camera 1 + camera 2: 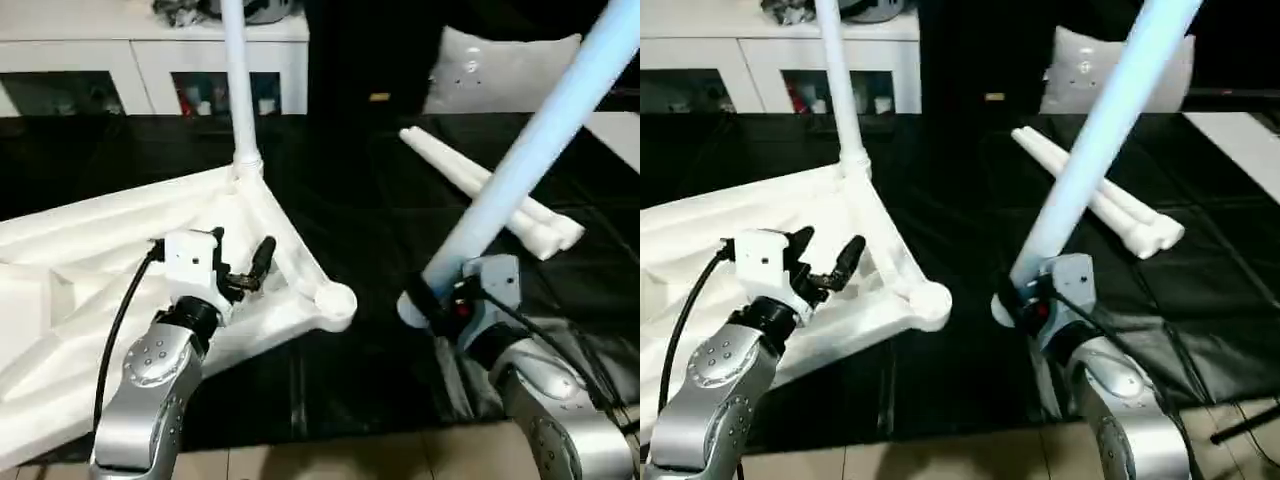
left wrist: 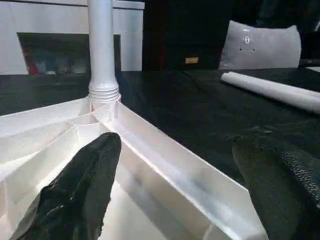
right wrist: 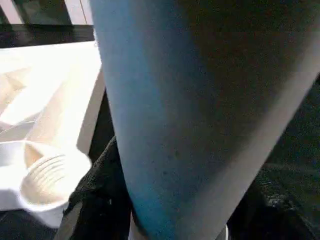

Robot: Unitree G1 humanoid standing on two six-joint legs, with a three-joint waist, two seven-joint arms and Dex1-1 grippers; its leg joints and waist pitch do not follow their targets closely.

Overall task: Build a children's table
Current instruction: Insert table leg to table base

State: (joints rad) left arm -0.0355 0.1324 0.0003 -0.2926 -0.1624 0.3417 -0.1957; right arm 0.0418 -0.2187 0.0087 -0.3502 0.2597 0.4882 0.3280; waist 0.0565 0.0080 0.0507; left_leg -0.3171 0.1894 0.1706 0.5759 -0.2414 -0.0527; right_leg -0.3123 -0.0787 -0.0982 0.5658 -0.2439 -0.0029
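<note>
The white table top [image 1: 90, 260] lies upside down on the black mat, ribbed underside up. One white leg [image 1: 238, 80] stands upright in its far corner socket. The near corner socket [image 1: 335, 298] is open and threaded inside [image 3: 45, 172]. My right gripper [image 1: 440, 300] is shut on a second white leg [image 1: 530, 140], which slants up to the right, its lower end just right of the near socket. My left gripper [image 1: 245, 265] hovers open over the top's rim [image 2: 175, 170], with nothing between its fingers. Two more legs [image 1: 490, 190] lie side by side on the mat at the back right.
A grey-white cushion [image 1: 500, 65] leans at the back right. A low white cabinet [image 1: 140, 60] with glass doors runs along the back left. The black mat [image 1: 360, 200] covers a work table, with pale flooring along the near edge.
</note>
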